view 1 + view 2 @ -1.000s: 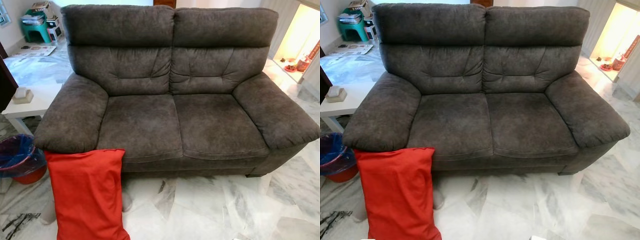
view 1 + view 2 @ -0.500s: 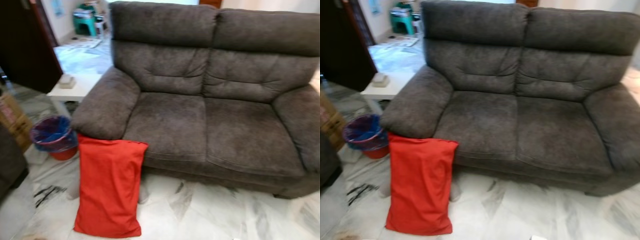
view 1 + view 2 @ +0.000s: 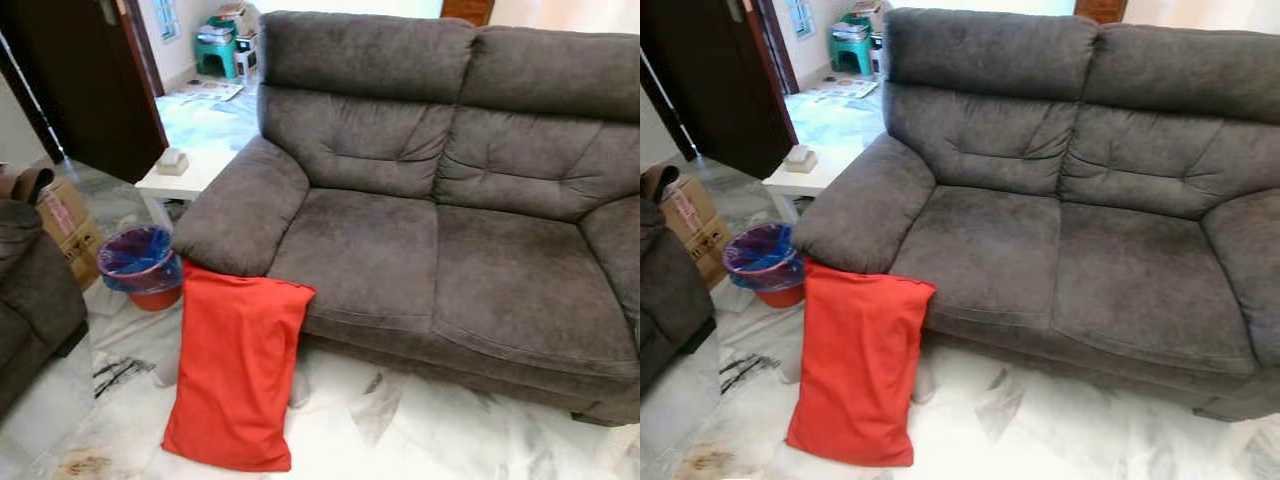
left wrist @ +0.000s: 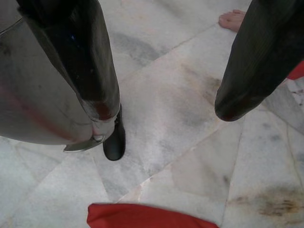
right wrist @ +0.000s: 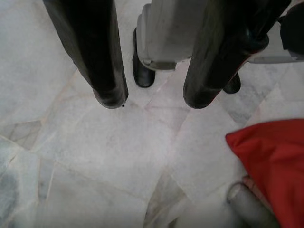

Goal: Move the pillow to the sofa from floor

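A red pillow (image 3: 235,375) stands on the marble floor, leaning against the front of the grey two-seat sofa (image 3: 400,250) just below its left armrest (image 3: 240,210). Both sofa seats are bare. In the left wrist view my left gripper (image 4: 168,111) hangs open over the floor, with an edge of the red pillow (image 4: 142,217) beyond its fingers. My right gripper (image 5: 154,100) is open too, above bare floor, and a corner of the pillow (image 5: 275,161) lies off to one side of it. Neither gripper touches the pillow.
A red bin with a blue liner (image 3: 145,265) stands left of the pillow, beside a white side table (image 3: 180,175). A cardboard box (image 3: 65,225) and another dark sofa (image 3: 25,290) are at far left. A person's bare foot (image 4: 232,19) is on the floor.
The camera has swung left and the whole picture has shifted right; the pillow's lower end, the bin, the box and a dark door are now in view. The pillow itself has not moved.
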You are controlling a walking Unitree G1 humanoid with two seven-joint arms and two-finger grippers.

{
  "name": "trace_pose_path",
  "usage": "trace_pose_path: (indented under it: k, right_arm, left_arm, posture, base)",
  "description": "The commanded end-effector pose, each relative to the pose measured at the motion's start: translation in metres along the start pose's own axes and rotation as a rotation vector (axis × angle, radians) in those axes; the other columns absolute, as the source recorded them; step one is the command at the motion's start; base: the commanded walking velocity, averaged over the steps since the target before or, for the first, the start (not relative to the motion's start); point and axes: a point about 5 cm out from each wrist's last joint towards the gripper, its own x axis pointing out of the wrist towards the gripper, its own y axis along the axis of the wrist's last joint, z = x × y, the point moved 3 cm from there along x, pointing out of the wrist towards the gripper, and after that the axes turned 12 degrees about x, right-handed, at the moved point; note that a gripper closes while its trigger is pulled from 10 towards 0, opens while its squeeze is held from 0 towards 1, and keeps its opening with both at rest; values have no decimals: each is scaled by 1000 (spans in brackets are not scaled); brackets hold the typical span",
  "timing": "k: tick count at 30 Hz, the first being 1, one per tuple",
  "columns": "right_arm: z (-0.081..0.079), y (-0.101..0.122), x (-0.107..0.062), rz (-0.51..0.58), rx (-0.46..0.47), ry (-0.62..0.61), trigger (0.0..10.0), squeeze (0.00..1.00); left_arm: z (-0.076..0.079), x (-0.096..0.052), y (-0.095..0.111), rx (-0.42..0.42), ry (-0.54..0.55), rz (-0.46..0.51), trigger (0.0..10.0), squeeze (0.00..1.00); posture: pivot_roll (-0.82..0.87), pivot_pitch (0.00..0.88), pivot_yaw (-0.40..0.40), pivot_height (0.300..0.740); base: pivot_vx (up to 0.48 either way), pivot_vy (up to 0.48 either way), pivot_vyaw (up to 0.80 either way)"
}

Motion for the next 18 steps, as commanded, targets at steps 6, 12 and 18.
trace_pose_path:
  k: [6, 12, 18]
  right_arm:
    - [-3, -4, 0, -11, 11, 5, 10000, 0]
    - [-3, -3, 0, -7, 12, 4, 10000, 0]
    - [-4, -1, 1, -2, 13, 7, 10000, 0]
  left_arm:
    - [-1, -2, -8, 13, 1, -28, 10000, 0]
    - [-2, -1, -7, 7, 1, -22, 10000, 0]
    - [-1, -1, -7, 7, 0, -24, 10000, 0]
  posture:
    - [74, 58, 5, 740]
    - [74, 56, 6, 740]
    - [74, 59, 6, 740]
  base:
    - [0, 0, 0]
    - [0, 0, 0]
    - [0, 0, 0]
